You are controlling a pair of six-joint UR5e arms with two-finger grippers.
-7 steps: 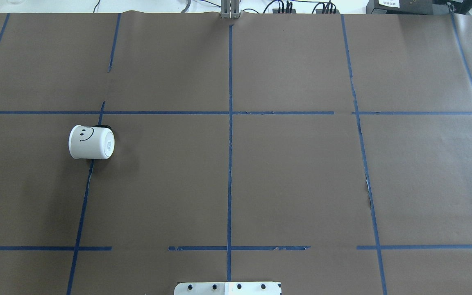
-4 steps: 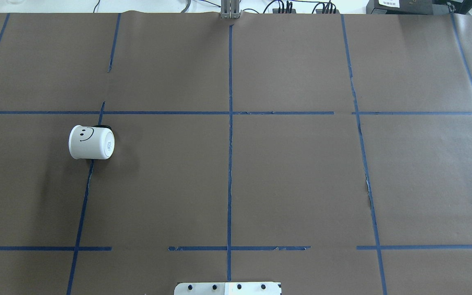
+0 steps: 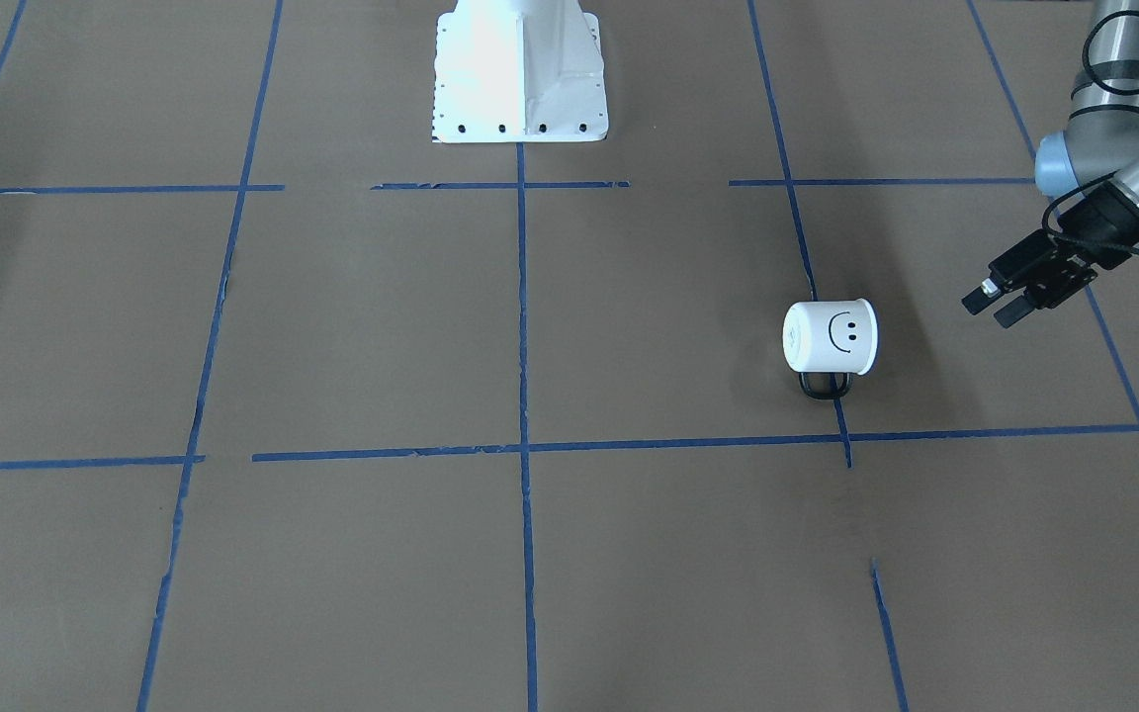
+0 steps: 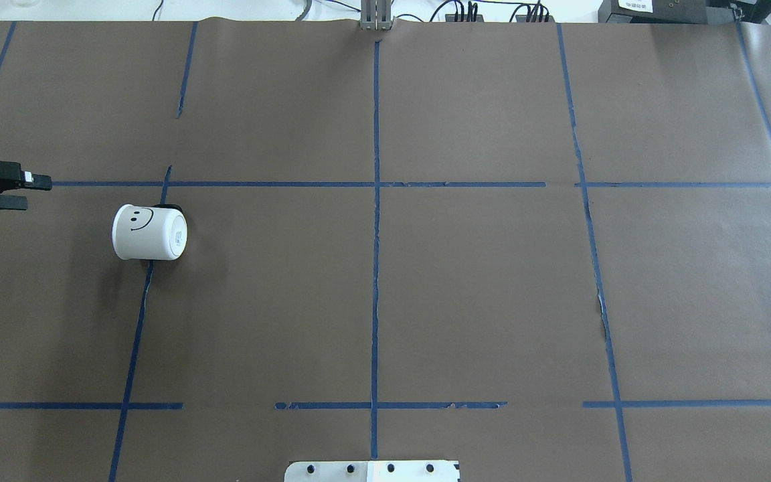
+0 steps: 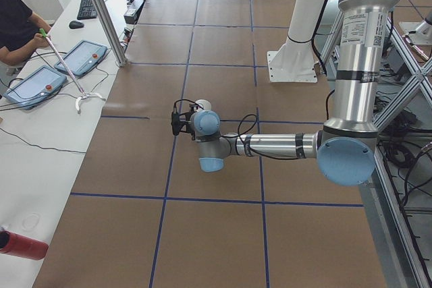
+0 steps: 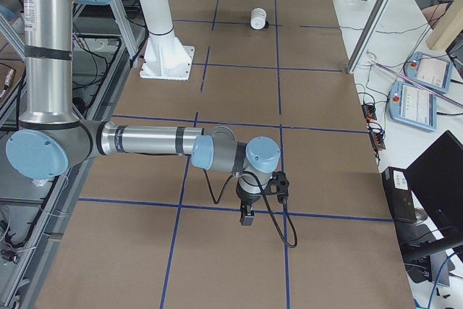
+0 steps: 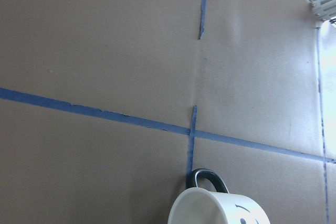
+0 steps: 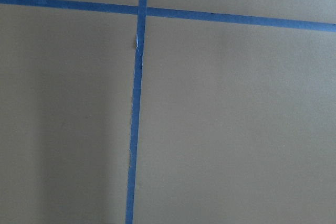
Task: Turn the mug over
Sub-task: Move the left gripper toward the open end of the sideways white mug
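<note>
The white mug (image 4: pixel 150 232) with a black smiley face lies on its side on the brown table, left of centre. Its mouth faces the left edge, and its black handle (image 4: pixel 171 207) is on the far side. It also shows in the front view (image 3: pixel 830 336), the left wrist view (image 7: pixel 218 208) and the right side view (image 6: pixel 258 18). My left gripper (image 4: pixel 36 191) is open and empty, level with the mug and a short way to its left; it also shows in the front view (image 3: pixel 987 311). My right gripper (image 6: pixel 246 215) hovers over bare table far from the mug; I cannot tell whether it is open.
The white robot base plate (image 4: pixel 372 470) sits at the near middle edge. Blue tape lines (image 4: pixel 376 201) grid the brown paper. A metal post (image 5: pixel 101 15) stands at the far edge, with an operator's desk and tablets (image 5: pixel 34 85) beyond it.
My left gripper has come in from the left edge and moved right towards the mug. The mug has not moved.
</note>
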